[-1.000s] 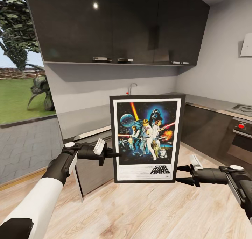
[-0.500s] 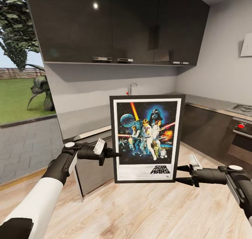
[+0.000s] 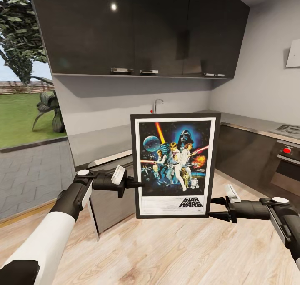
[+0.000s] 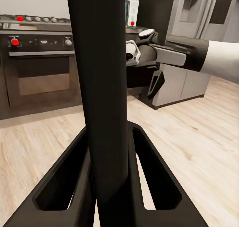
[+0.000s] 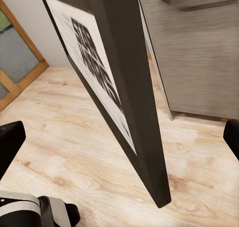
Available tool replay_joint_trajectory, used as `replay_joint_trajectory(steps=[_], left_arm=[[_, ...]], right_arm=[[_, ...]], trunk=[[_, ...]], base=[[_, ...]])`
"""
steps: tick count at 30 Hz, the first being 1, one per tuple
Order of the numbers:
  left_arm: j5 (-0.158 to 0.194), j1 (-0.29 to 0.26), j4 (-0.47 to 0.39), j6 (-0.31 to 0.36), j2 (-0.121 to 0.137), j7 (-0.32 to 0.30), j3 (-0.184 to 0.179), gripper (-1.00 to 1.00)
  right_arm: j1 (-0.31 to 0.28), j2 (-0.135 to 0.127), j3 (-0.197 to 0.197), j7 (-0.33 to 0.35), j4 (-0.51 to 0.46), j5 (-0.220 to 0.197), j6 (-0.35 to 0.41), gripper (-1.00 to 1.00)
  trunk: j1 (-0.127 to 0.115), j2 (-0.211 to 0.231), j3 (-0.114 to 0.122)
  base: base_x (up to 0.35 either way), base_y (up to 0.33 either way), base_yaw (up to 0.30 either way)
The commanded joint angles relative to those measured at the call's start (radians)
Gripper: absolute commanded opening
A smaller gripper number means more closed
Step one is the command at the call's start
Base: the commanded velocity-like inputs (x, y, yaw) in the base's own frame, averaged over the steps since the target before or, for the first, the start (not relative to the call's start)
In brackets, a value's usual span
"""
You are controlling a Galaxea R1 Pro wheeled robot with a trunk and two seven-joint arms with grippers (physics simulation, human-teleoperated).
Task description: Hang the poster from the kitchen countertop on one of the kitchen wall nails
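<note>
The poster (image 3: pixel 174 164) hangs upright in the air in front of me, black-framed, with the STAR WARS logo at its bottom. My left gripper (image 3: pixel 135 184) is shut on the frame's left edge, about two thirds of the way down. In the left wrist view the dark frame edge (image 4: pixel 99 87) runs up between the fingers (image 4: pixel 64 187) that clamp it. My right gripper (image 3: pixel 213 208) stands open at the poster's lower right corner, one finger above the other, not gripping it. In the right wrist view the poster's edge (image 5: pixel 134 87) stands between the spread fingertips (image 5: pixel 10 142).
The grey metal kitchen countertop (image 3: pixel 100 141) runs behind the poster, with a chrome faucet (image 3: pixel 156 105) and glossy dark upper cabinets (image 3: pixel 137 31) above. A steel oven with red knobs (image 3: pixel 287 168) stands at the right. Light wood floor (image 3: pixel 166 251) lies below the arms.
The right gripper crept slightly toward the poster's corner a second ago, then held still. The poster and the left arm have not moved.
</note>
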Motion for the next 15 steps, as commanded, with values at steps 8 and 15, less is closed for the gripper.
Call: replay_joint_trajectory(steps=[8, 15], left_arm=[[0.001, -0.001, 0.0, 0.009, 0.001, -0.002, -0.003, -1.0], [0.001, -0.001, 0.0, 0.01, 0.001, -0.002, -0.003, -1.0]], right_arm=[[-0.001, 0.0, 0.0, 0.003, 0.0, -0.001, 0.01, -1.0], [-0.001, 0.0, 0.0, 0.003, 0.0, -0.001, 0.01, -1.0]], trunk=[[0.0, -0.001, -0.001], [0.0, -0.001, -0.001]], base=[[0.0, 0.0, 0.0], [0.0, 0.0, 0.0]])
